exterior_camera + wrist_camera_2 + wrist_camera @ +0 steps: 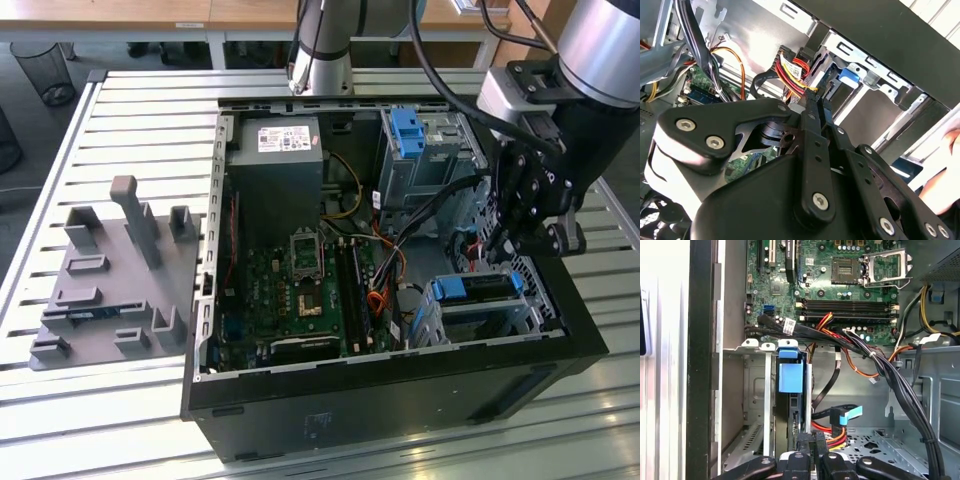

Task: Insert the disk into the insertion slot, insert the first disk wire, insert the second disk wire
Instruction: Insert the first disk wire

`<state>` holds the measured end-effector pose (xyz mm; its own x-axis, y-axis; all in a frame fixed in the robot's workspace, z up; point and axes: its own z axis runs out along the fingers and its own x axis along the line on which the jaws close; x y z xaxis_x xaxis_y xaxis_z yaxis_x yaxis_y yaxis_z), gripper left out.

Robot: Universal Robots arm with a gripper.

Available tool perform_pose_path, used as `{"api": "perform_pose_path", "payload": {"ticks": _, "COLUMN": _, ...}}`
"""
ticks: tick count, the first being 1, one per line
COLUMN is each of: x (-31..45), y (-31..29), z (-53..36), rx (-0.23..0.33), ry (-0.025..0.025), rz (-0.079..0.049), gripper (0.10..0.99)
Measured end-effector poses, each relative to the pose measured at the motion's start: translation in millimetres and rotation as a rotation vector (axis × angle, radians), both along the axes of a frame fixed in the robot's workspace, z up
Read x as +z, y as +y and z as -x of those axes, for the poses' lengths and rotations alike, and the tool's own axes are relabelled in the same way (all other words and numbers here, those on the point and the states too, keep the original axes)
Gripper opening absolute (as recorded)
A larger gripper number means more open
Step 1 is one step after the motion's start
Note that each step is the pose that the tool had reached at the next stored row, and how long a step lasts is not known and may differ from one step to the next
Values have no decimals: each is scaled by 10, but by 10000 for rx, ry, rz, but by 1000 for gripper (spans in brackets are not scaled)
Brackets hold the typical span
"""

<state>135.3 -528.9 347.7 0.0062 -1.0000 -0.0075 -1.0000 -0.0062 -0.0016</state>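
A slatted white bench [120,100] carries everything, with desks behind it. Take the insertion slot [495,322] as the marker. Well apart from it, on the exterior view's left, lies a grey fixture plate [100,290]. Nearer to it, inside the open computer case [400,390], sits the green motherboard [300,290]. Beyond the slot stands the taller cage [420,150] with its blue bracket.

The disk [478,287] is already seated in the slot, its blue carrier showing at one end. The pincer [520,240] hangs just above the slot. In the second wrist view its fingertips [811,117] are pressed together and appear to pinch the black plug of the red-and-yellow disk wire [790,67], though the plug itself is mostly hidden. A blue-plugged wire [847,415] lies loose just beside the slot, not yet connected.

The step in hand looks like seating the pinched wire in the disk's end. To do it well:

- Square the plug to the disk's socket before any push, since such plugs are likely keyed and go in one way.
- Drive straight along the disk's length, never at an angle.
- Keep the pinch firm so the stiff wires cannot twist the plug.
- Steer clear of the black cable bundle [900,385] crossing near the slot.
- Press gently enough that the disk is not shoved out of place.
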Motion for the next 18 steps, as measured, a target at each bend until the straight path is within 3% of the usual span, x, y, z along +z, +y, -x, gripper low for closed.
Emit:
{"api": "perform_pose_path", "payload": {"ticks": 6, "x": -30, "y": -4, "z": 22, "rx": 203, "ry": -174, "rz": -2, "gripper": 165}}
{"api": "perform_pose_path", "payload": {"ticks": 18, "x": -66, "y": -58, "z": 36, "rx": -12, "ry": -190, "rz": -2, "gripper": 165}}
